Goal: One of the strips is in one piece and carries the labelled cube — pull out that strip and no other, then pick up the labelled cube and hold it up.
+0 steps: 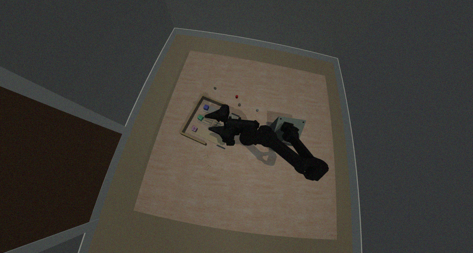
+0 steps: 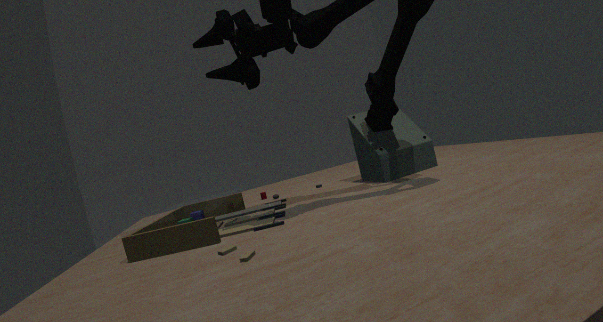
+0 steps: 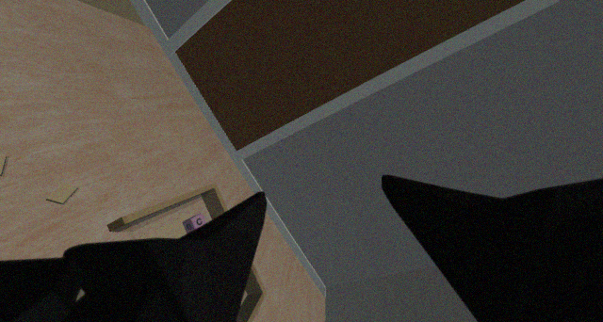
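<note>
The black hand [image 2: 215, 59], pointed fingers spread wide and empty, hung high above flat strips [image 2: 253, 219] on the wood-grain bench [image 2: 421, 244].

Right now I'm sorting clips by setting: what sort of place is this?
Probably a bare robot test bench: a wooden table holds one arm on a grey base, a low tan box of small cubes, and strips.

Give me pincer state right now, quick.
Pincer: open wide, holding nothing, high above the strips.
</note>
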You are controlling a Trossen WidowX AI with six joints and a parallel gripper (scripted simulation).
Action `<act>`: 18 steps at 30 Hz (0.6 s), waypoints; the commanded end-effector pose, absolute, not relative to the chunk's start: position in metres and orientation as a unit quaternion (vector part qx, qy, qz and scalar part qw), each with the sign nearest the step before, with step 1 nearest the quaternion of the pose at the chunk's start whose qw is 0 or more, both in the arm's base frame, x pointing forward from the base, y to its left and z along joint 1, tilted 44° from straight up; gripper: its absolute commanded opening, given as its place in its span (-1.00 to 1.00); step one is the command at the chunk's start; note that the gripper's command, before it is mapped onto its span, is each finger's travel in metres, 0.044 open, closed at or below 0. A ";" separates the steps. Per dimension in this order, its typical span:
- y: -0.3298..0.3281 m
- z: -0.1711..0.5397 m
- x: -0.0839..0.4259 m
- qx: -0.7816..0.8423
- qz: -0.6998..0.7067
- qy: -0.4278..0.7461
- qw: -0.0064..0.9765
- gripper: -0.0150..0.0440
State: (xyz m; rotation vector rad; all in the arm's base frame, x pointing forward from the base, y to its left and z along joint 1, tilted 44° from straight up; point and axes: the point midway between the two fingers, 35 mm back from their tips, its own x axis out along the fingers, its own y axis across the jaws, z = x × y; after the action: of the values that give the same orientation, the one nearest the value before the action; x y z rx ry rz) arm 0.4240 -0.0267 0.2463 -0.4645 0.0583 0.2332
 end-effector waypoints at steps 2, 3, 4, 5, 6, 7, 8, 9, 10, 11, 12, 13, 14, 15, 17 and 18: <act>-0.029 0.162 0.397 -0.037 0.159 0.126 0.978 0.86; -0.029 0.150 0.391 -0.004 0.164 0.142 0.976 0.86; -0.028 0.138 0.385 0.030 0.168 0.158 0.973 0.86; -0.027 0.127 0.378 0.064 0.170 0.173 0.968 0.86; -0.026 0.116 0.371 0.098 0.173 0.189 0.962 0.86; -0.025 0.105 0.364 0.133 0.174 0.205 0.954 0.86; -0.023 0.095 0.356 0.168 0.175 0.220 0.945 0.86; -0.021 0.085 0.348 0.203 0.175 0.235 0.934 0.86; -0.019 0.076 0.339 0.238 0.174 0.250 0.922 0.86; -0.017 0.068 0.330 0.272 0.172 0.264 0.909 0.86; -0.014 0.059 0.322 0.307 0.170 0.278 0.894 0.86; -0.012 0.054 0.315 0.332 0.168 0.288 0.882 0.86; -0.011 0.052 0.313 0.340 0.167 0.291 0.878 0.86; -0.011 0.052 0.313 0.340 0.167 0.291 0.878 0.86; -0.011 0.052 0.313 0.340 0.167 0.291 0.878 0.86; -0.011 0.052 0.313 0.340 0.167 0.291 0.878 0.86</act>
State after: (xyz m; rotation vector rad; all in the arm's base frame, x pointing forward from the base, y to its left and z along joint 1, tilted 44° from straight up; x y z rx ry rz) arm 0.3244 -0.0149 0.0610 0.6074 0.5721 0.3506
